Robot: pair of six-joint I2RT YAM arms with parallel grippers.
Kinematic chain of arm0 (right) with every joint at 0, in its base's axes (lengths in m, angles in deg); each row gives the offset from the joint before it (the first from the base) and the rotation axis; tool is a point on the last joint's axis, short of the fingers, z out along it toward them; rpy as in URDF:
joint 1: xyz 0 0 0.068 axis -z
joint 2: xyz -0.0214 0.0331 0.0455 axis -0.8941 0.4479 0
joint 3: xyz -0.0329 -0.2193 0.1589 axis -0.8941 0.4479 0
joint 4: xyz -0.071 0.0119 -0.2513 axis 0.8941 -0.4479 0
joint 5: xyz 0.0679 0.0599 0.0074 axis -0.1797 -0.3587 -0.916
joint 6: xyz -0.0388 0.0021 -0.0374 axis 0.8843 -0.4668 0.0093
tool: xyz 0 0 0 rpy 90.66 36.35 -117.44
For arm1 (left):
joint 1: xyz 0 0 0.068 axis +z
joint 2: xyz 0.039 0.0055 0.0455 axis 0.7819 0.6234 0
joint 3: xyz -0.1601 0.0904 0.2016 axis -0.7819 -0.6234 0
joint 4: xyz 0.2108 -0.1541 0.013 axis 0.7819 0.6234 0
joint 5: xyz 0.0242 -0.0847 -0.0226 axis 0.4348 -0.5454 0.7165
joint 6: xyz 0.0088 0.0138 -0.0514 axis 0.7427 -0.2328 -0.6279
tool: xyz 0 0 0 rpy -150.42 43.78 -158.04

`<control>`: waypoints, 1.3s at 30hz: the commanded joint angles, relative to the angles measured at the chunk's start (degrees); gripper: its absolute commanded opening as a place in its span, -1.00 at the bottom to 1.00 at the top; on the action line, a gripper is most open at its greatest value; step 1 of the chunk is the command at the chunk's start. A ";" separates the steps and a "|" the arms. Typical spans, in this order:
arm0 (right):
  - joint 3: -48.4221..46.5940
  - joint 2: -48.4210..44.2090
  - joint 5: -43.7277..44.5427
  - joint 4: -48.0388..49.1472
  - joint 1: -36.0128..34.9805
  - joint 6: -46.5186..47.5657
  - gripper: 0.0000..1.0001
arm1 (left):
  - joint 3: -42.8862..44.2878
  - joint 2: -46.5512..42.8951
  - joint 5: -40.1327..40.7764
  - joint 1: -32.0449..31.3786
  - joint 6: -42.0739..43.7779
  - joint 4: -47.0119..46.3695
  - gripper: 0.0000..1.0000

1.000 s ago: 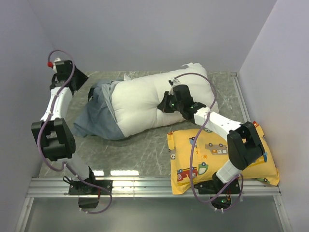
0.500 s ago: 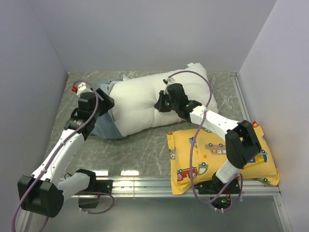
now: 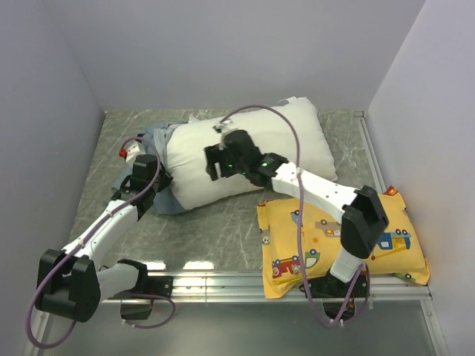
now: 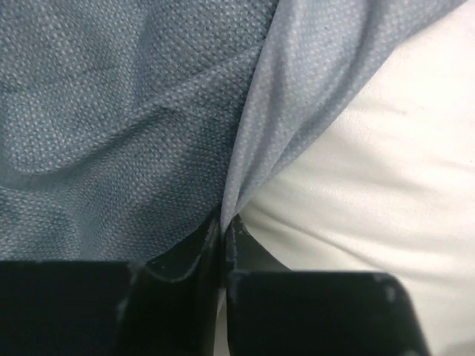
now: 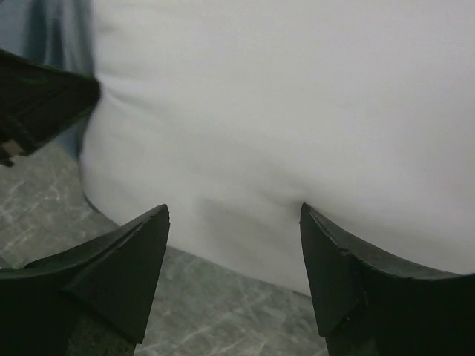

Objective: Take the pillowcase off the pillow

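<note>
Grey marble worktop (image 3: 223, 222) from above: the white pillow (image 3: 274, 144) lies mostly bare, with the blue-grey pillowcase (image 3: 154, 133) bunched over its left end only. Left wrist: the left end effector (image 4: 223, 222) pinches a pillowcase fold. Right wrist: the right end effector (image 5: 234, 215) hangs spread over the pillow, empty. That last end likely needs pulling free.

The counter (image 3: 223, 222) is viewed from high above its near edge. The left wrist view is set very close against the pillowcase (image 4: 111, 111). The right wrist view is angled down near the pillow (image 5: 282, 111), which is shared by all three.
</note>
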 commanded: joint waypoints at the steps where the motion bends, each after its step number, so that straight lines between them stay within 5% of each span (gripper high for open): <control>1: -9.27 5.73 6.12 -4.89 -5.44 5.94 0.59 | -0.95 -1.66 0.95 -0.11 -0.73 -3.02 -0.82; 7: -23.33 20.05 10.96 -11.65 -7.56 7.00 0.72 | -1.03 -2.11 1.65 -0.02 -0.64 -3.02 -0.96; 9: -28.06 25.51 14.65 -16.05 -7.03 6.91 0.55 | -0.77 -2.28 1.56 -0.02 -0.55 -3.20 -0.99; 10: -29.14 26.74 14.93 -17.10 -6.07 6.91 0.41 | -0.42 -2.28 1.65 -0.02 -0.46 -2.94 -0.99; 12: -30.20 28.33 14.93 -18.87 -4.75 6.30 -0.50 | 0.19 -2.37 2.61 0.68 -0.37 -2.32 -0.99; 14: -28.29 26.33 14.14 -18.61 -1.94 5.34 -1.00 | 0.11 -2.20 0.09 2.43 -0.20 -3.02 -0.99; 19: -19.23 15.10 3.02 -13.43 6.75 1.65 -1.00 | -2.61 -0.45 -11.17 16.30 -3.53 -7.58 -0.99; 24: -9.74 6.81 -11.67 -6.93 17.65 -3.28 -1.00 | -2.18 3.33 -13.90 21.85 -6.26 -10.67 -0.99; 29: -6.13 -0.22 -23.28 -4.55 19.69 -3.64 -1.00 | 0.01 7.64 -13.82 23.27 -7.23 -11.64 -0.99; 39: -8.49 -12.35 -30.69 -3.75 20.57 -5.74 -1.00 | 6.96 13.71 -11.80 23.27 -7.58 -9.26 -0.99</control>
